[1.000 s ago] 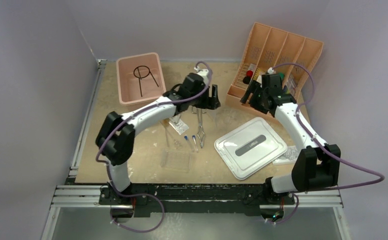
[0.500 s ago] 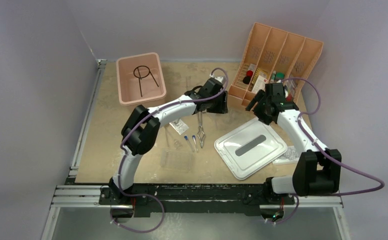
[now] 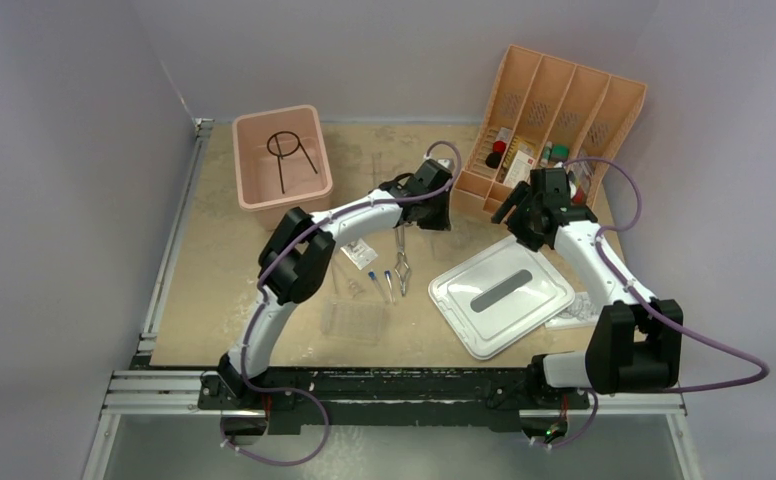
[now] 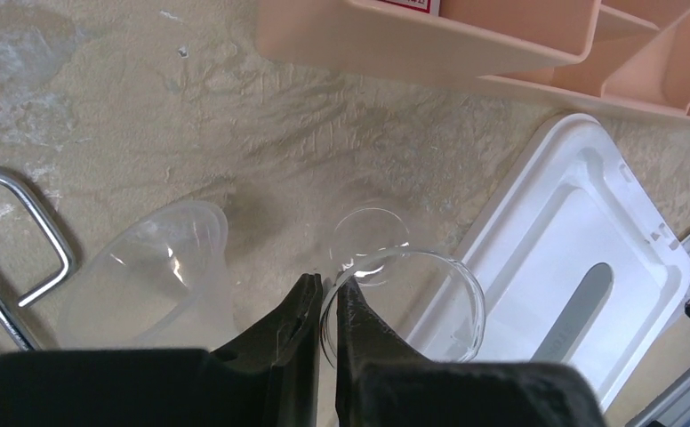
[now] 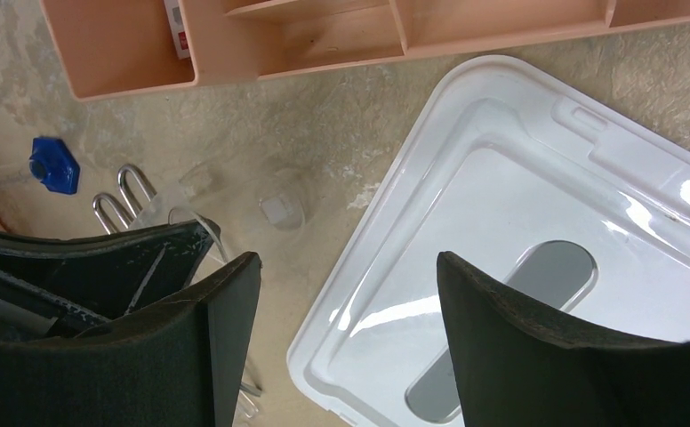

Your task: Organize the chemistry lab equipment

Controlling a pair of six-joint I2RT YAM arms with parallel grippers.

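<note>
My left gripper (image 4: 328, 294) is shut, pinching the rim of a small clear glass beaker (image 4: 430, 302) that stands on the table in front of the peach organizer (image 4: 395, 40). In the top view that gripper (image 3: 434, 208) sits just left of the organizer. A clear plastic cup (image 4: 159, 267) lies beside it, next to the steel forceps' handle loops (image 4: 21, 240). My right gripper (image 5: 346, 262) hangs open above the edge of the white lid (image 5: 537, 222), holding nothing. A blue-based glass piece (image 5: 52, 165) lies at the left. The black wire ring (image 3: 284, 150) lies in the pink bin (image 3: 276, 110).
The forceps (image 3: 401, 255) and blue-capped tubes (image 3: 382, 283) lie mid-table, with a clear plastic tray (image 3: 352, 320) nearer the front. The white lid (image 3: 499, 293) lies right of them. The peach organizer (image 3: 624, 95) leans at the back right, holding small items.
My left arm has reached right toward the organizer and its jaws have closed on the beaker's rim. My right gripper has drawn back from the organizer to above the lid, still open.
</note>
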